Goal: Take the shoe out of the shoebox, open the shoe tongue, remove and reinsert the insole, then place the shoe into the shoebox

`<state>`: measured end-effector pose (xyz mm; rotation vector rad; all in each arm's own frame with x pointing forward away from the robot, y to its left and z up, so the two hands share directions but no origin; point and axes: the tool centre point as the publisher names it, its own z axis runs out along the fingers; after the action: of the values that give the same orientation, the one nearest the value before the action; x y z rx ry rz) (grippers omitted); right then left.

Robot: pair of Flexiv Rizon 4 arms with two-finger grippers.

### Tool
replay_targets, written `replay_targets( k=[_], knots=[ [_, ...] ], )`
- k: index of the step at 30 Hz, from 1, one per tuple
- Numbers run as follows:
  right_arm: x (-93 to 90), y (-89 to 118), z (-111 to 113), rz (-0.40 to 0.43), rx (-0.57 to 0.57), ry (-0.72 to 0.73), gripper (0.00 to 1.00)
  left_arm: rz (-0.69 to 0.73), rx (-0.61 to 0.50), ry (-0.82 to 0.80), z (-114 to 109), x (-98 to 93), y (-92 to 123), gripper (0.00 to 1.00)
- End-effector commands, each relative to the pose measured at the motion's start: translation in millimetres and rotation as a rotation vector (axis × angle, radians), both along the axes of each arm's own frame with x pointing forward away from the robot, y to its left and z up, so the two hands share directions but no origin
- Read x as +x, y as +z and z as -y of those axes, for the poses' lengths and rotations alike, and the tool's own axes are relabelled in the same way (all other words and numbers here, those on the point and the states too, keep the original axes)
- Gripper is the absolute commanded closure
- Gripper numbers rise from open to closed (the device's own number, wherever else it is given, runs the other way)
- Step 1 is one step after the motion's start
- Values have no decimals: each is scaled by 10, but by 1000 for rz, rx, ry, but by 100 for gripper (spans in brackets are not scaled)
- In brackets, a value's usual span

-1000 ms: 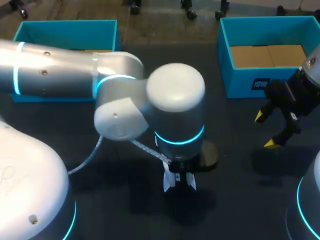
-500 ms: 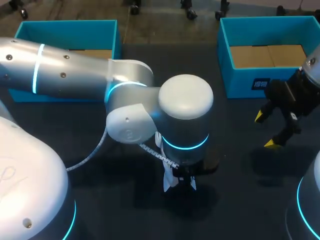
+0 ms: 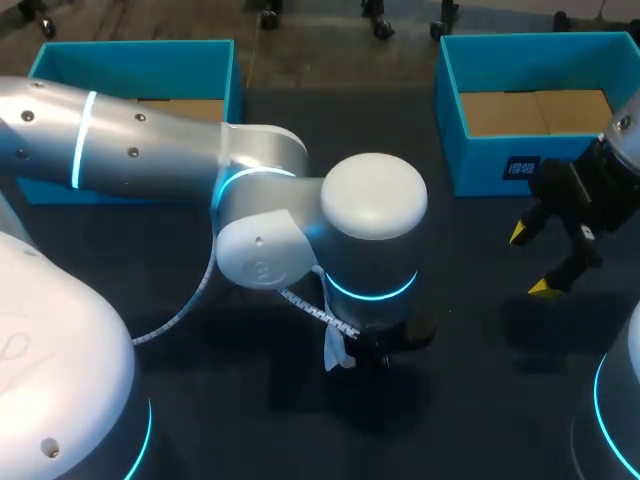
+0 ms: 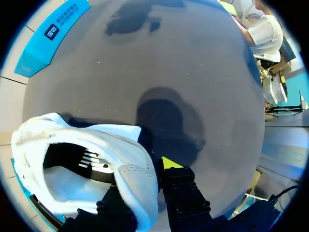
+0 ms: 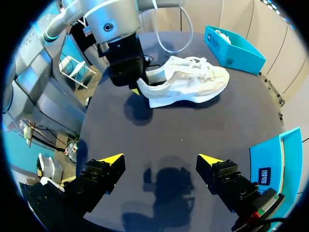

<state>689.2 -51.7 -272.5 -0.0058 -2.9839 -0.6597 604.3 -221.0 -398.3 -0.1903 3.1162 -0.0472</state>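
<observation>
Gripping the shoe by its heel, my left gripper is closed on the collar wall, with one finger inside and one outside. The shoe sits on the table, outside both boxes. My right gripper hangs wide open and empty. The right box holds brown cardboard. The left box also shows cardboard.
</observation>
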Motion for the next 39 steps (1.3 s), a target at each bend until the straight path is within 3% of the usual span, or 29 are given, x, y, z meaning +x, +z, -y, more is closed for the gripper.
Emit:
replay_targets(
  k=[1, 8, 16, 22, 33, 39],
  knots=[
    [2, -6, -8, 0, -3, -1, 0, -7, -2, -7, 24, 4, -25, 100],
    [2, -6, -8, 0, -3, -1, 0, -36, -26, -47, -24, 105, 212, 100],
    [2, -6, -8, 0, -3, -1, 0, -34, -40, -80, -212, 352, 840, 100],
    [2, -6, -8, 0, -3, -1, 0, -31, -54, -115, -472, 669, 1355, 100],
    [2, -6, -8, 0, -3, -1, 0, -37, -18, -169, -880, 1433, 2135, 100],
    [2, -6, -8, 0, -3, -1, 0, -37, -18, -169, -880, 1433, 2135, 100]
  ],
)
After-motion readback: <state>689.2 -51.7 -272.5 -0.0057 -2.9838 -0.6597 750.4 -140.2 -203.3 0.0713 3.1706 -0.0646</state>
